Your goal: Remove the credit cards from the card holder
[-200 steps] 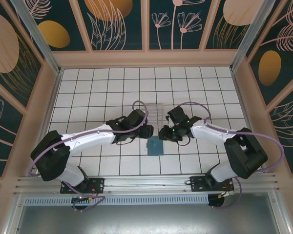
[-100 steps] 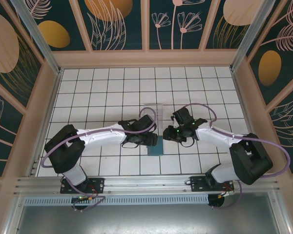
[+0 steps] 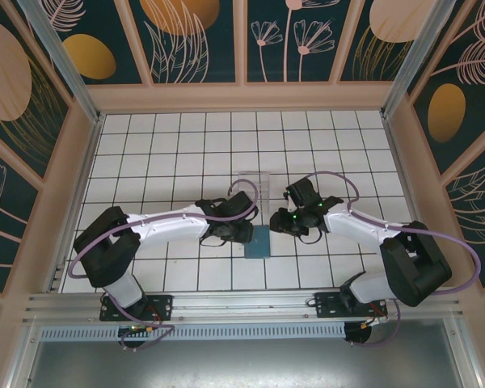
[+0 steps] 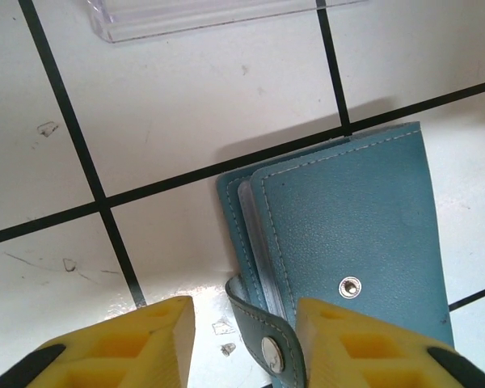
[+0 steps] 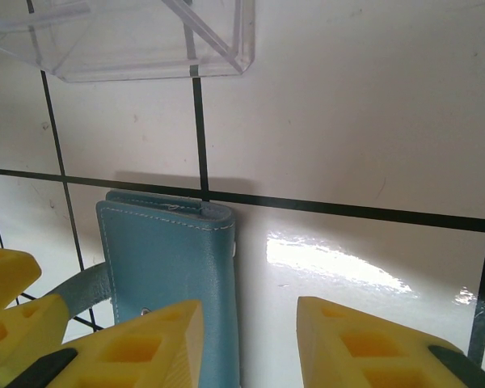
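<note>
The teal card holder (image 3: 257, 241) lies closed on the white tiles between both grippers. In the left wrist view the card holder (image 4: 347, 234) shows its snap stud, and its unfastened strap (image 4: 268, 343) curls up between my yellow fingers. My left gripper (image 4: 242, 343) is open around that strap, with a gap on the left side. My right gripper (image 5: 249, 343) is open at the card holder's (image 5: 168, 259) right edge, its left finger (image 5: 137, 343) over the cover. The credit cards are hidden inside. From above, the left gripper (image 3: 244, 234) and right gripper (image 3: 276, 223) flank the holder.
A clear plastic tray (image 3: 254, 181) sits one tile beyond the holder, with its corner tray (image 4: 202, 14) and tray (image 5: 121, 36) at the top of both wrist views. The left gripper's yellow finger (image 5: 8, 311) shows at the right wrist view's left edge.
The left arm swung in to the holder's left side, lowering its gripper. The right gripper shifted a little away to the right.
</note>
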Robot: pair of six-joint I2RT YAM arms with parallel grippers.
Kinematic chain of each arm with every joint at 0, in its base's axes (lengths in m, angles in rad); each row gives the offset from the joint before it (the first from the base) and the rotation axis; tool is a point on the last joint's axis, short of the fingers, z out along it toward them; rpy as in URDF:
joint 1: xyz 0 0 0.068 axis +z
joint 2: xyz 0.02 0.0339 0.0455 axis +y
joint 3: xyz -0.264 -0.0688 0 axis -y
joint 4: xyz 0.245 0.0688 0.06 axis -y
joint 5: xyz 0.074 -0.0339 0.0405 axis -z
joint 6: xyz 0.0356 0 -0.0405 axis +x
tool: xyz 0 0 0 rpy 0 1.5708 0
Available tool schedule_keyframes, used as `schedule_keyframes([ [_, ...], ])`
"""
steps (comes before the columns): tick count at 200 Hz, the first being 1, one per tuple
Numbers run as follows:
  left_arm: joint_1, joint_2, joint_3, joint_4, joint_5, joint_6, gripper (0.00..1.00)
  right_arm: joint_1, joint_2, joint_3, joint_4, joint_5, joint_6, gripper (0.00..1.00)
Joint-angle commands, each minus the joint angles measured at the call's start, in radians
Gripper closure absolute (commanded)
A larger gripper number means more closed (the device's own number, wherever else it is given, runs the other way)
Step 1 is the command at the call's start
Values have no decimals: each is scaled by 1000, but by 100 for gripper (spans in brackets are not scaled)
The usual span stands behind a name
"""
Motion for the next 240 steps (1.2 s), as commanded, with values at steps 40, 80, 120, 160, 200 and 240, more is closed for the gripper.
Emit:
schedule_keyframes([
  [40, -2, -73, -100, 97, 13, 3, 78, 25, 22, 44, -53, 38, 21, 64],
  [80, -1, -85, -162, 212, 58, -13, 90, 52, 33, 86, -89, 65, 31, 64],
  [120, 17, -122, -232, 321, 109, -29, 100, 102, 36, 128, -126, 103, 54, 64],
  [160, 53, -185, -333, 459, 171, -48, 100, 153, 50, 164, -137, 128, 84, 64],
  [200, 98, -252, -455, 649, 254, -87, 100, 205, 95, 232, -151, 161, 86, 64],
  [240, 114, -252, -511, 758, 292, -116, 100, 241, 171, 278, -173, 173, 79, 63],
])
